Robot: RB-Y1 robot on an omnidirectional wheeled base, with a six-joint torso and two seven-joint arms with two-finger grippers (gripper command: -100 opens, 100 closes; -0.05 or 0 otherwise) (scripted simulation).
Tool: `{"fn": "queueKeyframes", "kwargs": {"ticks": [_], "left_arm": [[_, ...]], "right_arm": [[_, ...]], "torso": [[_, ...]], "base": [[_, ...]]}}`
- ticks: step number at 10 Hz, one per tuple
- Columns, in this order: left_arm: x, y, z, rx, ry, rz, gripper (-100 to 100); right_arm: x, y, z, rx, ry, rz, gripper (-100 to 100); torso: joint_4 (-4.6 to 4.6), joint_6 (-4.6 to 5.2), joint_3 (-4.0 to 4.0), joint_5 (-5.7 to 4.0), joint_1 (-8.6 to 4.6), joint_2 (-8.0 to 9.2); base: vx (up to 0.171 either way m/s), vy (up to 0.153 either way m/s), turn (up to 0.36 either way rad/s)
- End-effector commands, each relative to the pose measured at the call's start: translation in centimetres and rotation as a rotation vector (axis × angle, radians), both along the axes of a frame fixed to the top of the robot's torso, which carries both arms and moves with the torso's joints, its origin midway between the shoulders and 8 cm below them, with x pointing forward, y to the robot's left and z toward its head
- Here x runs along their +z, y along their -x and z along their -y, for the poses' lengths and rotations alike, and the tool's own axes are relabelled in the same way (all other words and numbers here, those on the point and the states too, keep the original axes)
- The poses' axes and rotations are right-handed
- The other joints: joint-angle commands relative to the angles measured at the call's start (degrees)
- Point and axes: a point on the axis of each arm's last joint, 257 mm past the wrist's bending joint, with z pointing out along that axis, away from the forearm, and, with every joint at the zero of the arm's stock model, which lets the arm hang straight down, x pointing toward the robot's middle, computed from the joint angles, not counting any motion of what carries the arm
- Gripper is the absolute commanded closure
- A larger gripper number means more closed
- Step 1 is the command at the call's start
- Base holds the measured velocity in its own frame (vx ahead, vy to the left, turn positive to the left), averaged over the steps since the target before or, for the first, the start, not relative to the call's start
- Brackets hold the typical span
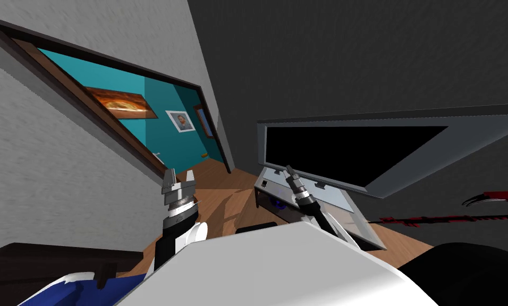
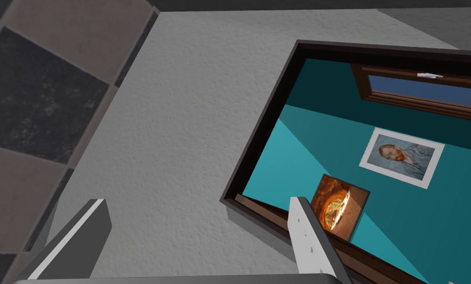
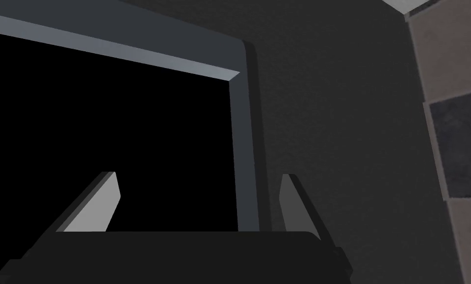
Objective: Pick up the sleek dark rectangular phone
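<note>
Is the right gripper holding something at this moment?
No. The right gripper is open with nothing in it, and a black area lies beyond it.

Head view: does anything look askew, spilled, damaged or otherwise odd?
One thing: a long thin red and black object stretches low beside the wooden floor at right; what it is, I cannot tell. Nothing spilled or broken. The slant is the camera's. The left tool and right tool stand open, holding nothing.

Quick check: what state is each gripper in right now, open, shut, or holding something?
Left gripper: open, thin light grey fingers apart, holding nothing.
Right gripper: open, fingers apart, holding nothing.
</note>
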Motion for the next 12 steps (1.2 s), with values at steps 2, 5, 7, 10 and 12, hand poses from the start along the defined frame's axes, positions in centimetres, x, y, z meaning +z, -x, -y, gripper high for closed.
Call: {"fn": "queueKeyframes", "kwargs": {"ticks": [2, 5, 7, 10, 12], "left_arm": [[0.0, 0.0, 0.0, 0.0, 0.0, 0.0, 0], [0.0, 0.0, 0.0, 0.0, 0.0, 0.0, 0], [0.0, 0.0, 0.0, 0.0, 0.0, 0.0, 0], [0.0, 0.0, 0.0, 0.0, 0.0, 0.0, 0], [0.0, 0.0, 0.0, 0.0, 0.0, 0.0, 0]], "right_arm": [[-4.1, 0.1, 0.8, 0.006, 0.057, -0.095, -100], [-9.9, 1.1, 2.2, 0.011, 0.135, -0.233, -100], [-15.0, 2.9, 3.8, 0.019, 0.213, -0.358, -100], [-18.9, 4.4, 5.3, 0.014, 0.251, -0.45, -100], [-21.8, 5.9, 6.6, 0.014, 0.289, -0.525, -100]], "torso": [[0.0, 0.0, 0.0, 0.03, 0.13, 0.0], [-0.01, 0.0, -0.03, 0.08, 0.34, -0.06], [-0.02, 0.0, -0.05, 0.04, 0.12, -0.09], [-0.01, -0.01, -0.02, 0.04, 0.12, -0.03], [-0.01, -0.01, -0.04, 0.02, 0.01, -0.08]], "base": [[0.007, 0.16, 0.023], [0.033, 0.19, 0.03], [0.049, 0.19, 0.058], [0.026, 0.144, 0.027], [0.05, 0.13, 0.039]]}}
